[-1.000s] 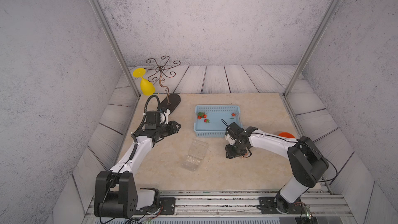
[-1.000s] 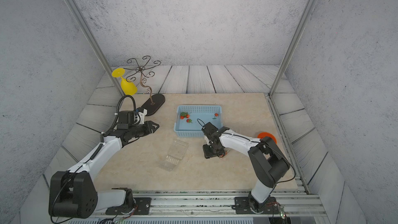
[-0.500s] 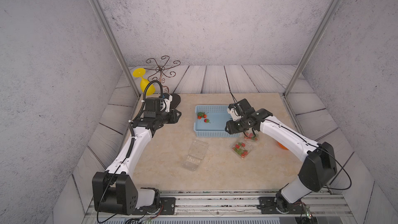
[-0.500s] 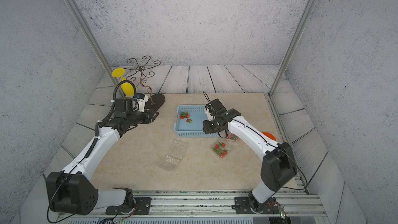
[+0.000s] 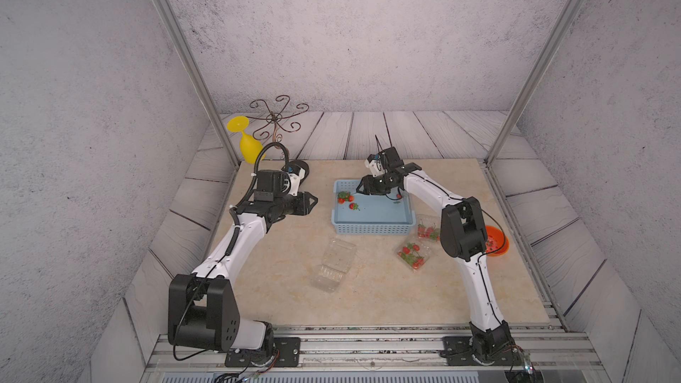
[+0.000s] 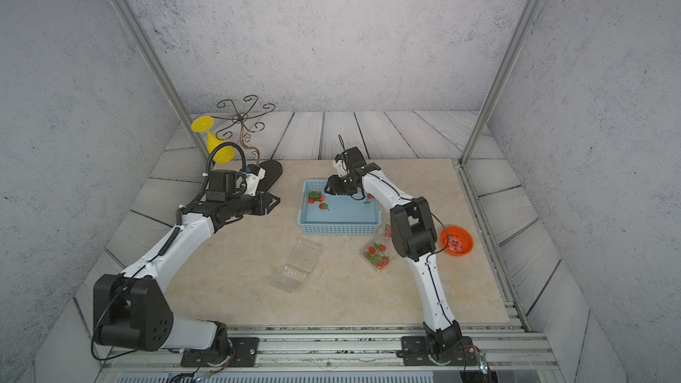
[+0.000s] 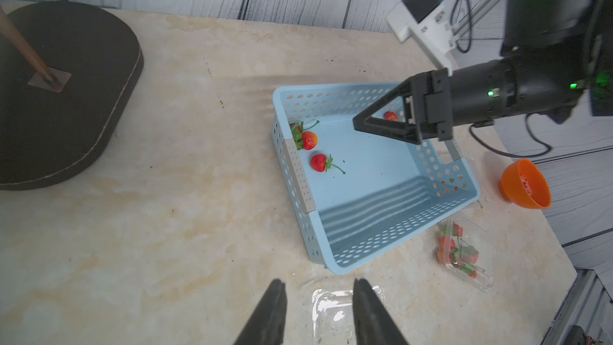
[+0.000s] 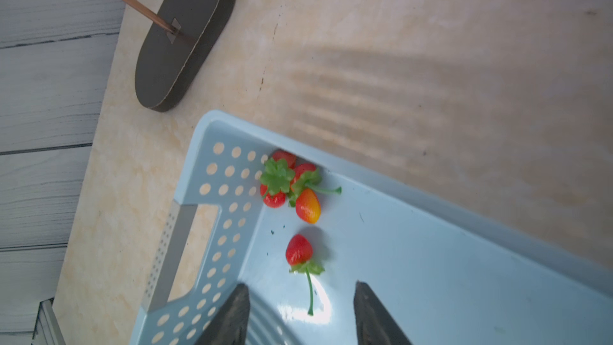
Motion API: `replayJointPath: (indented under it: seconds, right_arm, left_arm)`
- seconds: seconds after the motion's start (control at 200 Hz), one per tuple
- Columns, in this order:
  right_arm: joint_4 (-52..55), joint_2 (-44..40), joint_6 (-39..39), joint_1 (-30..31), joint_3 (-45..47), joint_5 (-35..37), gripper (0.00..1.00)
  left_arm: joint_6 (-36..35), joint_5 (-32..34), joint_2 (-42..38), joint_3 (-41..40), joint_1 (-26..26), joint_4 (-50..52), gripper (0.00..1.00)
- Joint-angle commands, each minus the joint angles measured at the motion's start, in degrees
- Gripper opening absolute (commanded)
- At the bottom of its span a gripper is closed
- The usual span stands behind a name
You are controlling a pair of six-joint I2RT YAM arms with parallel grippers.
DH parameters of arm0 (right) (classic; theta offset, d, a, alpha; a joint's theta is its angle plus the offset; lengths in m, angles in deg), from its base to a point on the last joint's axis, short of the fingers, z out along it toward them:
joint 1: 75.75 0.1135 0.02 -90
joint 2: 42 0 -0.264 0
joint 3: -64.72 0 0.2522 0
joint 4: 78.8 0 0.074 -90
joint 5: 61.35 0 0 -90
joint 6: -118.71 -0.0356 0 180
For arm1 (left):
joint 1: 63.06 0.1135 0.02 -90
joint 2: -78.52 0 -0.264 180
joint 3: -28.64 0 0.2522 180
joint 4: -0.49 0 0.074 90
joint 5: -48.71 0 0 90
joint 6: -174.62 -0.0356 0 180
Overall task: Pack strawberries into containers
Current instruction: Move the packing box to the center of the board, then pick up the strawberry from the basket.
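Note:
Four strawberries lie clustered in the far left corner of the light blue basket, one strawberry lies alone near them, and another sits at the far right. My right gripper hangs open over the basket; the lone berry's stem points into the gap between its jaws. One clear container lies open and empty in front of the basket. A container holding several berries sits to the right, and another is half hidden behind my right arm. My left gripper is open and empty, left of the basket.
An orange bowl sits at the right edge of the table behind my right arm. A wire stand on a dark oval base and a yellow glass occupy the far left corner, just behind my left wrist.
My right arm rose from the table in front of the basket and swung over its far side, uncovering the filled container. My left arm drew back towards the stand.

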State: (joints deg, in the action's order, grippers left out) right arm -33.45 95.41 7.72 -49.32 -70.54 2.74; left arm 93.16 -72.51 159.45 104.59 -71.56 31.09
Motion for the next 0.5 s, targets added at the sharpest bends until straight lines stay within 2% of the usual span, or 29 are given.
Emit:
replayJointPath:
  seconds: [0.0,0.495]
  right_arm:
    - [-1.25,5.13,-2.85,-0.21,-4.91,-3.87,0.52]
    - [-5.44,10.73,-5.98,-0.60,-6.53,-4.74,0.49]
  left_arm:
    - [-0.77,-2.09,0.45,-0.49,0.04,-2.12,0.38]
    - [0.25,-3.10,0.99,-0.76,0.14,-3.06,0.38]
